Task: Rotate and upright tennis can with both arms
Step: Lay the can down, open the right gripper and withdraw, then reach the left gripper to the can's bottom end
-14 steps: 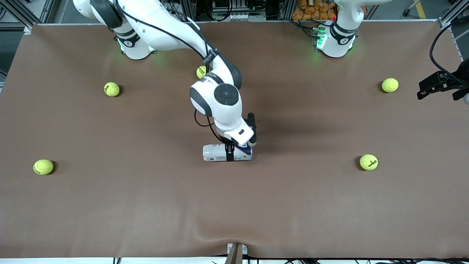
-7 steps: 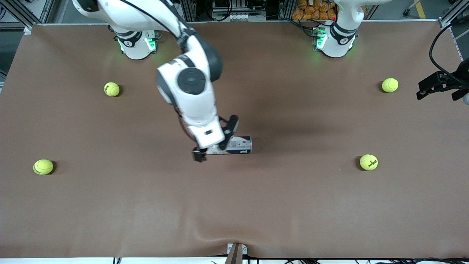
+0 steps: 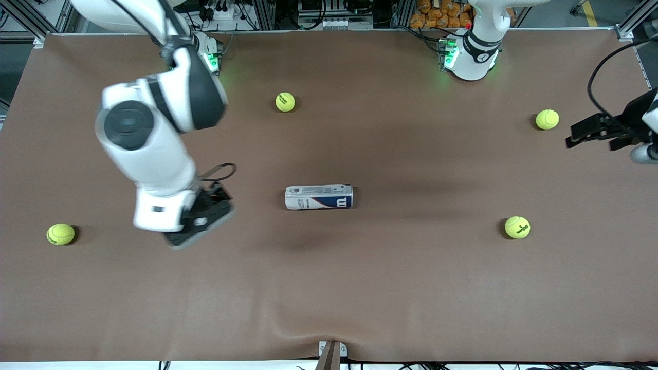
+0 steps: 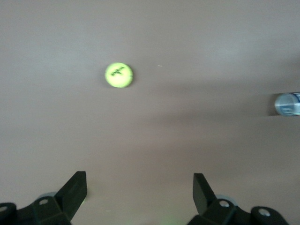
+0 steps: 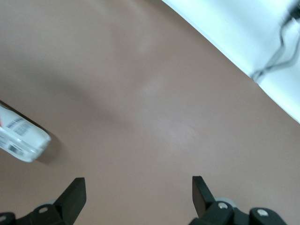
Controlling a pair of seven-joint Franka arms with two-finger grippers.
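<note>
Tennis can [image 3: 318, 197] lay flat at mid-table, not yet uprighted.
Right gripper [image 3: 198, 221] hung over bare mat toward the right arm's end, fingers [image 5: 75, 193] spread, empty; left gripper [image 3: 591, 131], also spread and empty, hovered near a tennis ball [image 3: 547, 119]; uprighting remained.

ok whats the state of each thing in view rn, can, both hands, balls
tennis can: lying on its side on the table, held by neither hand
right hand: open, empty, over bare table toward the right arm's end
left hand: open, empty, over the left arm's end of the table
tennis balls: five loose, scattered on the table
</note>
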